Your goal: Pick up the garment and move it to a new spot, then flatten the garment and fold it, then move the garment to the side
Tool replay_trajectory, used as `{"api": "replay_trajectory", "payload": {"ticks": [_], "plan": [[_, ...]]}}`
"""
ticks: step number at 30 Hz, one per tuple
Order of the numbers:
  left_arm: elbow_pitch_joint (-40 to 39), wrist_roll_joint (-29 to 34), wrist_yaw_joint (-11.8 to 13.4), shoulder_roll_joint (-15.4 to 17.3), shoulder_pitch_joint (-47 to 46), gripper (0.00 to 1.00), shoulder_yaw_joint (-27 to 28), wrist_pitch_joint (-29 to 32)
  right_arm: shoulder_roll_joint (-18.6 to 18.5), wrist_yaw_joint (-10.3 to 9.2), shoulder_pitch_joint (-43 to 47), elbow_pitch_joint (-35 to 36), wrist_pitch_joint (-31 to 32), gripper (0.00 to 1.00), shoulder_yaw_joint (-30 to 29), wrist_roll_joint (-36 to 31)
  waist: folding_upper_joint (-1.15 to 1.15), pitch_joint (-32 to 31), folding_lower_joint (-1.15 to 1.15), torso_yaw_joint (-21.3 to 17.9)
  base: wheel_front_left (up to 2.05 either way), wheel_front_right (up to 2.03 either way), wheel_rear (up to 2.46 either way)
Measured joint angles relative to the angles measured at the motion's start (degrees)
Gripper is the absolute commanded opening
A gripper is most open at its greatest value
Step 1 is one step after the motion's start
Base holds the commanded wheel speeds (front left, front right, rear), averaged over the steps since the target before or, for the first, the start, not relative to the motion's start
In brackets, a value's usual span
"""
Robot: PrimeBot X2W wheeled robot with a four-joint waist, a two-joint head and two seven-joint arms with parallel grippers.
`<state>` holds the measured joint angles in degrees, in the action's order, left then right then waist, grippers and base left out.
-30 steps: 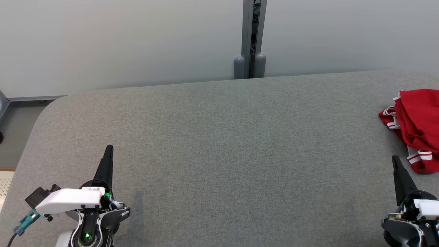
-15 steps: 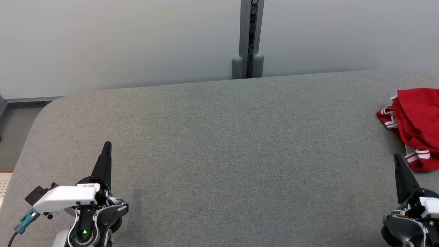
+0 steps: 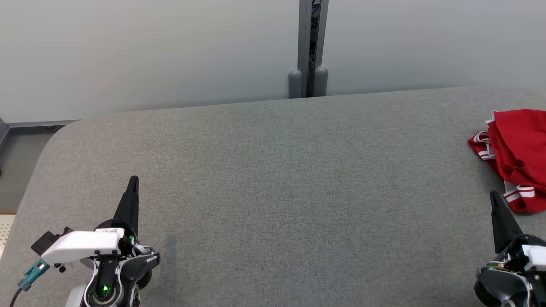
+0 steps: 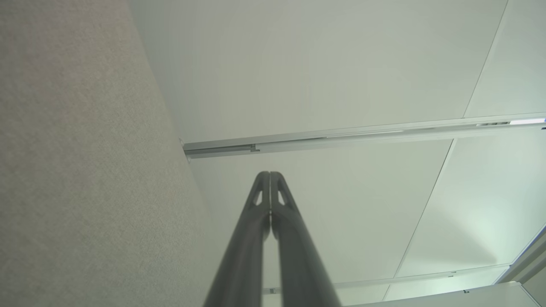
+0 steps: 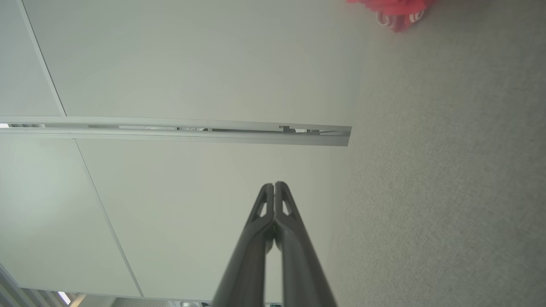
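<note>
The red garment [image 3: 518,149] with white-striped trim lies in a loose bunch at the far right edge of the grey counter [image 3: 273,170]. It rests partly past the head view's border, not spread flat. It looks put aside there rather than neatly squared, though I cannot tell how tidy its hidden part is.

The left tool [image 3: 133,183] hangs over the counter's near left corner and the right tool [image 3: 494,197] over its near right corner, just short of the garment. Both are clenched on nothing, fingers pressed together. I take this for a rest pose, arms kept wide of the counter's middle.

A white sticker [image 3: 113,231] behind the left tool carries dark characters too small to read. No brand shows on the garment.
</note>
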<state>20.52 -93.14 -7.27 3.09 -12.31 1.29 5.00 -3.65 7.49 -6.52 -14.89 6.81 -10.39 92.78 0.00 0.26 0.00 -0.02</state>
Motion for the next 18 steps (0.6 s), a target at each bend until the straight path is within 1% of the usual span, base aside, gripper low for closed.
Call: {"api": "replay_trajectory", "payload": {"ticks": [18], "plan": [[0.0,0.1,0.0,-0.1,0.0,0.00,0.2,0.0,0.1,0.00,0.0,0.0,0.2,0.00,-0.2,-0.1,0.00,0.0,0.00,0.0,0.00,0.00,0.00]]}}
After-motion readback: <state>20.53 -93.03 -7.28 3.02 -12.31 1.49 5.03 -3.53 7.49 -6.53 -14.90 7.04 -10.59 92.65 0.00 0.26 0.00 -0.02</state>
